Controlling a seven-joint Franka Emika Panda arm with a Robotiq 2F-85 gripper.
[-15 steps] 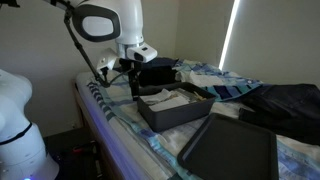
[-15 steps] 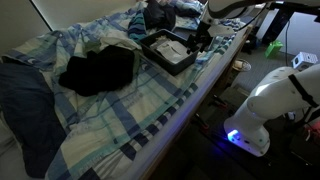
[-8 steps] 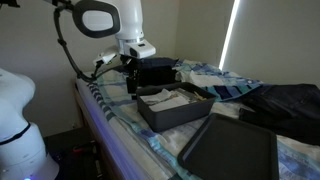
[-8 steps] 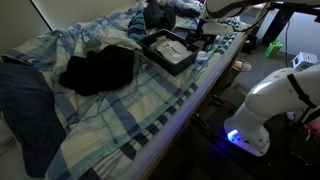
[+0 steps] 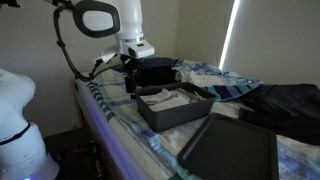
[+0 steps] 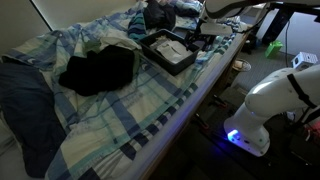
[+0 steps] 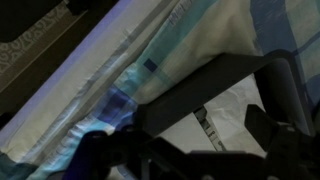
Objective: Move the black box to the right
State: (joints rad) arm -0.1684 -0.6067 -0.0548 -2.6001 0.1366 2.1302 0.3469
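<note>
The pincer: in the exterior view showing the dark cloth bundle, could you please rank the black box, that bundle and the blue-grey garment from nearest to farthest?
1. black box, right beside the pincer, near the bed edge.
2. dark cloth bundle, mid-bed.
3. blue-grey garment, at the picture's left edge.

In an exterior view, the black box (image 5: 172, 108) sat hemmed in. A flat lid (image 5: 230, 150) lay just beside it at 4 o'clock, and a dark heap (image 5: 155, 72) crowded it at 11 o'clock. Only a narrow strip of blanket (image 5: 110, 115) ran between box and bed edge at 8 o'clock. In an exterior view, a dark cloth bundle (image 6: 98, 70) stood near the box at 8 o'clock, while bare blanket lay open at 6 o'clock. The box's open top was reachable from above, where the gripper (image 5: 130, 92) hung over its 10 o'clock corner.
</note>
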